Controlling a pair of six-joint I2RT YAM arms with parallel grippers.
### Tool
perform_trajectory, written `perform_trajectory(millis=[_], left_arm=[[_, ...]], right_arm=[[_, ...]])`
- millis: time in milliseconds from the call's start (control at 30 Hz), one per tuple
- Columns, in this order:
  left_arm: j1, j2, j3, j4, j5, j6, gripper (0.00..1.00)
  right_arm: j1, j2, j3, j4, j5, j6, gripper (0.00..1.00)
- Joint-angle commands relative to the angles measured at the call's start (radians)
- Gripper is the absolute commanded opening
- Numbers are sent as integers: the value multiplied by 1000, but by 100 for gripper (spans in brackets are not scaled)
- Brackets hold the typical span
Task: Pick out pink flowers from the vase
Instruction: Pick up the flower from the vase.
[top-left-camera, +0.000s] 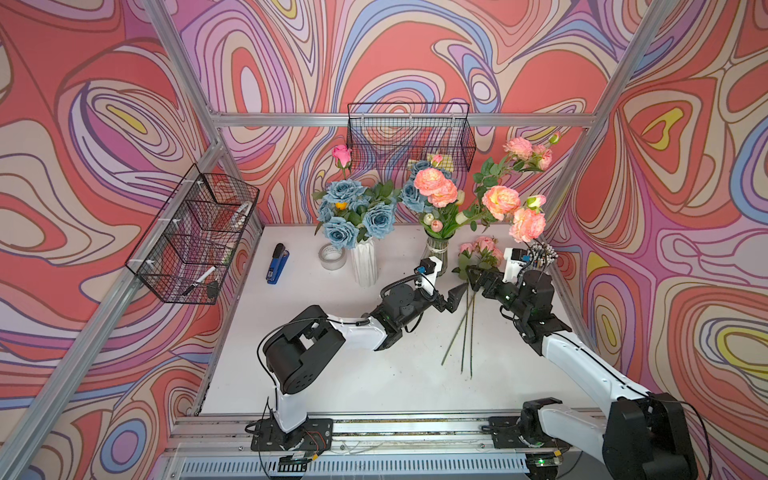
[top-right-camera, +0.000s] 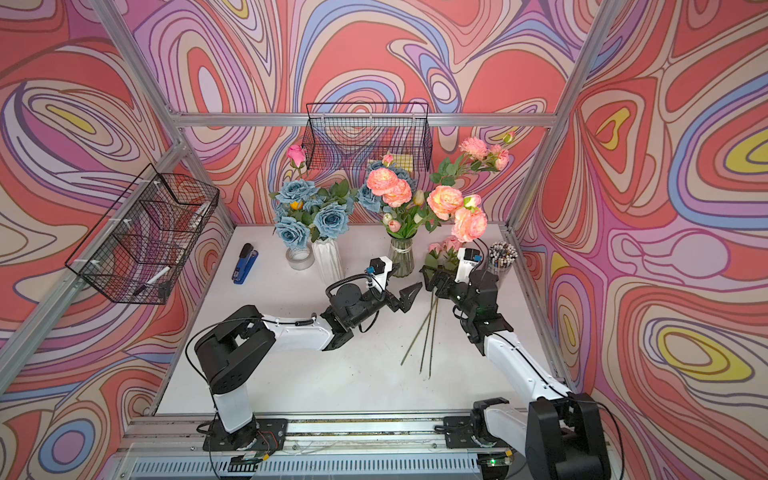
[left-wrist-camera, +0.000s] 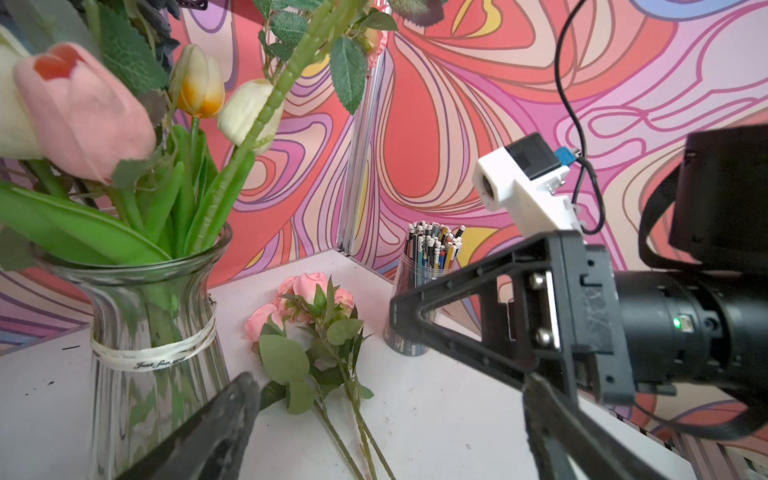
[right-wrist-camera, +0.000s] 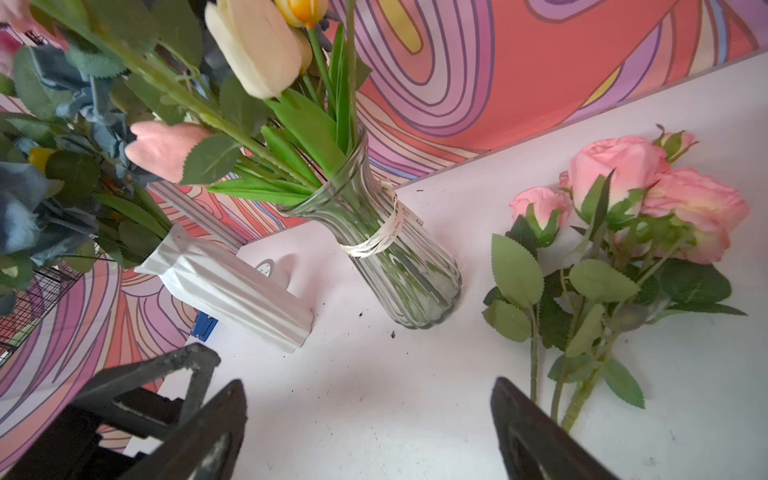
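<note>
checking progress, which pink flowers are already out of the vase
The pale pink rose spray, lying flat on the table with its stems bare. The peach-pink blooms are in the glass vase.

Walls (top-left-camera: 415, 50): carried swirling bands of coral, pink, lilac, blue and yellow, outlined dark.
Worktop (top-left-camera: 332, 353): was plain white with a few dark specks.
Glass vase (top-left-camera: 433, 249): was clear and ribbed, tied with a cream ribbon (left-wrist-camera: 153, 357) bearing dark script.
Pink flowers (top-left-camera: 500, 201) in the glass vase: showed peach-pink ruffles, yellowish centres, green leaves.
Pale pink roses (right-wrist-camera: 619, 166) just beside the glass vase: were soft pink, with green leaves.
Tulips (left-wrist-camera: 197, 81) in the glass vase: were cream, yellow-orange and pink.
Blue roses (top-left-camera: 345, 195) near the glass vase: were dusty blue.
White vase (top-left-camera: 365, 264): was matte white, fluted.
Stapler (top-left-camera: 277, 264): was blue and black.
Wire baskets (top-left-camera: 409, 133): were black mesh.
</note>
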Motion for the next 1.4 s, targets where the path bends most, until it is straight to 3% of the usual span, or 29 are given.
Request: perform_trajectory(millis=[0, 200, 300, 667, 1000, 1367], left_arm=[[20, -6, 19, -4, -23, 27, 99], [36, -39, -22, -14, -51, 31, 99], [38, -57, -58, -15, -62, 36, 99], [63, -18, -114, 82, -139, 25, 98], [89, 42, -216, 204, -191, -19, 97], [96, -3, -387, 214, -542, 54, 100]], right_arm=[[10, 31, -50, 171, 55, 17, 90], [21, 112, -103, 312, 95, -2, 86], [41, 172, -154, 470, 109, -22, 84], [215, 383, -180, 931, 301, -182, 78], [274, 484, -49, 1015, 391, -305, 73], [273, 556, 106, 950, 409, -382, 60]])
